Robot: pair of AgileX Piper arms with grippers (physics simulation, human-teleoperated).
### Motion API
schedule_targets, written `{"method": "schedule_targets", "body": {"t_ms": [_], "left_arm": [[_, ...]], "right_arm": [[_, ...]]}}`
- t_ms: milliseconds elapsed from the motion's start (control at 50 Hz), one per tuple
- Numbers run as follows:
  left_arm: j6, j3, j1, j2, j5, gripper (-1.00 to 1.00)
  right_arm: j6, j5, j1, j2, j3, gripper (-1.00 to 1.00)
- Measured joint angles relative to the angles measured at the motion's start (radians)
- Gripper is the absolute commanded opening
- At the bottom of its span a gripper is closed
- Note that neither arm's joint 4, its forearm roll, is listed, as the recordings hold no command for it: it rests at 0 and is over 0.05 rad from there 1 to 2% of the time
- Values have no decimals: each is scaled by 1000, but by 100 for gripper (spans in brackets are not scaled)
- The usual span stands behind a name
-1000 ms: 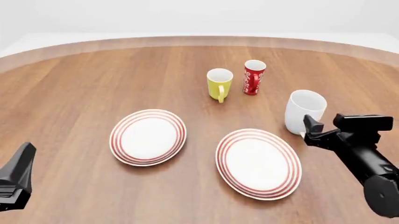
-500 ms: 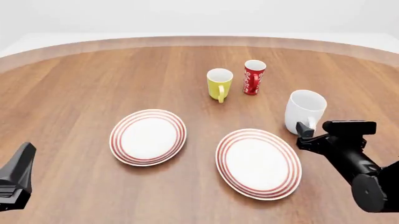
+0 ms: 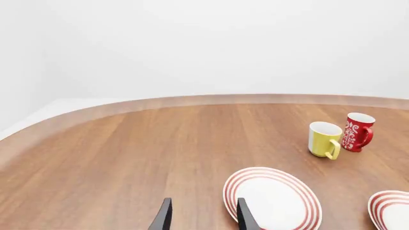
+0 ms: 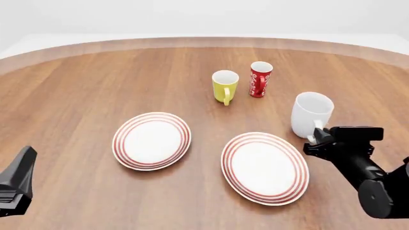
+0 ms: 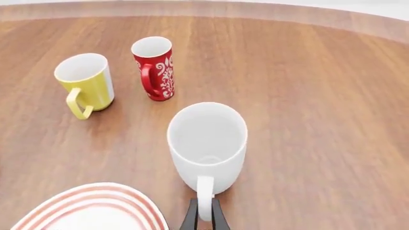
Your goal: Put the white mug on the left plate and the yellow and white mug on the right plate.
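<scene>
Neither mug plated — right tool (image 5: 203,216) clamped on white mug (image 5: 208,143) handle; left tool (image 3: 201,215) apart, idle.

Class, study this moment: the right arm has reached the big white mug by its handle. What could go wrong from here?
1. The right gripper pinches only the white mug's thin handle, so the mug may swing or slip when lifted.
2. Its target, the left plate, lies beyond the right plate; a low carry could clip that plate.
3. The yellow mug stands close beside the red mug, so grasping it later risks knocking the red one.
</scene>
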Motion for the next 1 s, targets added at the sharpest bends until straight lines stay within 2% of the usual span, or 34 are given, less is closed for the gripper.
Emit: {"method": "schedule_targets", "body": {"t_ms": [200, 480, 1000], "left_arm": [[0, 0, 0, 0, 0, 100], [0, 0, 0, 0, 0, 100], [0, 0, 0, 0, 0, 100]], "right_arm": [[0, 4, 8, -42, 16, -100], [-5, 58, 49, -185, 45, -100], [-9, 262, 184, -500, 53, -100]]}}
